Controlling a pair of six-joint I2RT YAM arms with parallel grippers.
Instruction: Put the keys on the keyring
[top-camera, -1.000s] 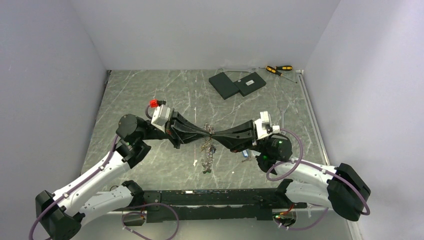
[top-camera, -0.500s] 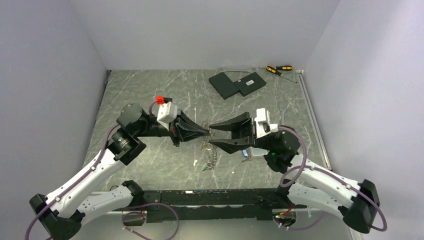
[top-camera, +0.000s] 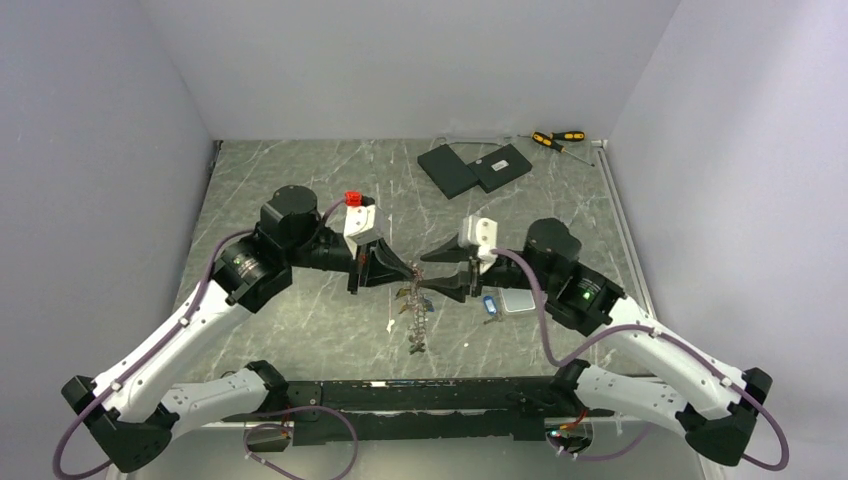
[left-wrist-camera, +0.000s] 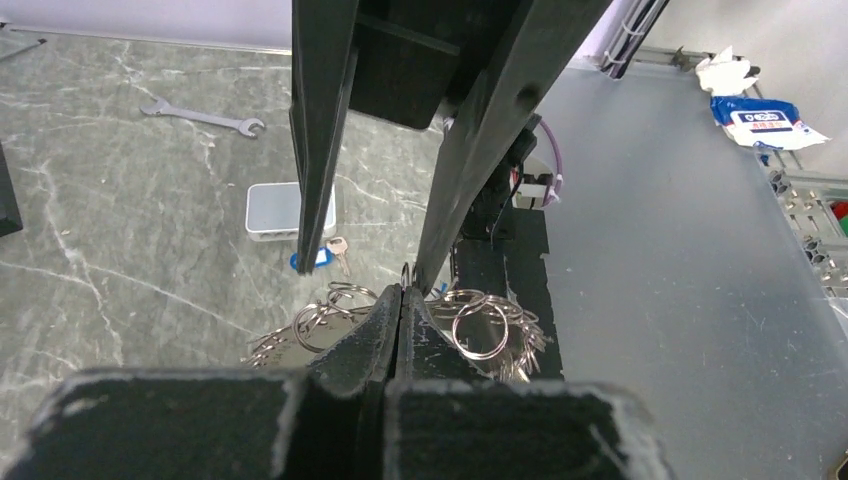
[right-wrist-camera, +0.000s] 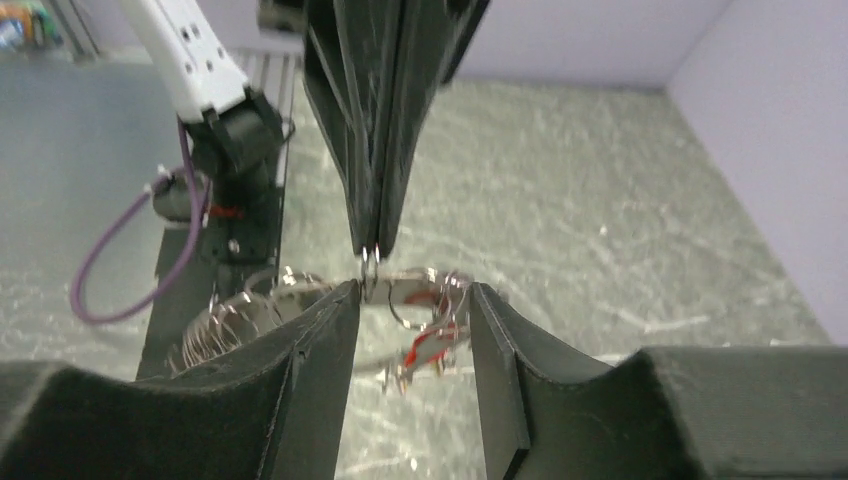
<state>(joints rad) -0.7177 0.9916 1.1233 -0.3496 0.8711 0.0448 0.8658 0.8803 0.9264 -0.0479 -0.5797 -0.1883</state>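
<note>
Top view: both arms met over the mid-front of the marble table (top-camera: 300, 190). The left gripper (top-camera: 410, 276) had its fingers pressed together on a wire loop at the top of the keyring (top-camera: 413, 310). The rest of the keyring, a bunch of rings and grey keys, trailed from the tips toward the near edge. Whether the low end touched the table couldn't be told. The right gripper (top-camera: 428, 271) faced it tip to tip w/ fingers spread, one on each side of the left tips, gripping nothing. A blue key (top-camera: 490, 304) lay on the table just beside a pale slab (top-camera: 518, 302), under the right wrist. Two black slabs (top-camera: 475, 167) and two screwdrivers (top-camera: 557, 139) sat at the far edge, well apart from the arms.

Left wrist view: fingers shut flat, w/ a thin ring pinched at the very tip. Split rings fanned out either side below. The right gripper's two fingers stood apart overhead. The blue key, pale slab and a wrench (left-wrist-camera: 205, 117) lay beyond.

Right wrist view: own fingers (right-wrist-camera: 310, 350) were wide apart. The left tips came down btwn them, closed on the small loop. Its near side sat just beside the left-hand finger in this view; contact unclear. A red tag (right-wrist-camera: 428, 342) showed in the bunch underneath.
</note>
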